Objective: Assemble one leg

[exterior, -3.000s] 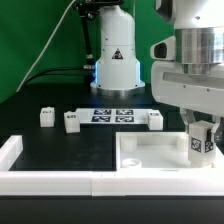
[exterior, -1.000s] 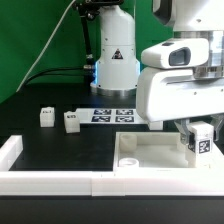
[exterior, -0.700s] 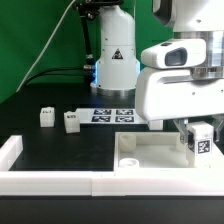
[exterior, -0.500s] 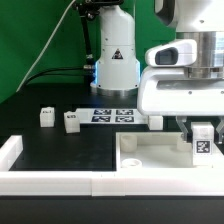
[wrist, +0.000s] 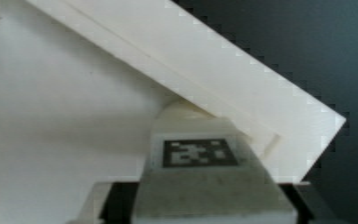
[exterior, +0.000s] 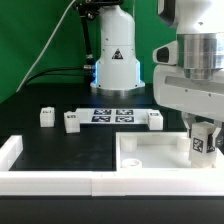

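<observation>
My gripper [exterior: 203, 136] is shut on a leg [exterior: 203, 144], a small white post with a square marker tag on its side. It holds the leg upright at the near right corner of the wide white panel [exterior: 150, 158], which lies at the front right in the exterior view. In the wrist view the leg [wrist: 201, 150] stands between my dark fingers [wrist: 126, 202] and against the panel's raised corner wall [wrist: 247, 85]. My gripper [wrist: 201, 205] sits at that frame's edge. The leg's lower end is hidden, so I cannot tell how deep it sits.
Three more legs lie on the black table: two [exterior: 46, 117] [exterior: 71, 121] on the exterior view's left and one [exterior: 155, 119] behind the panel. The marker board [exterior: 112, 115] lies between them. A white rail [exterior: 40, 180] runs along the front. The robot base [exterior: 115, 60] stands behind.
My hand has turned about its upright axis with the leg in its grip. The leg has stayed at the panel's corner. The loose legs have not moved.
</observation>
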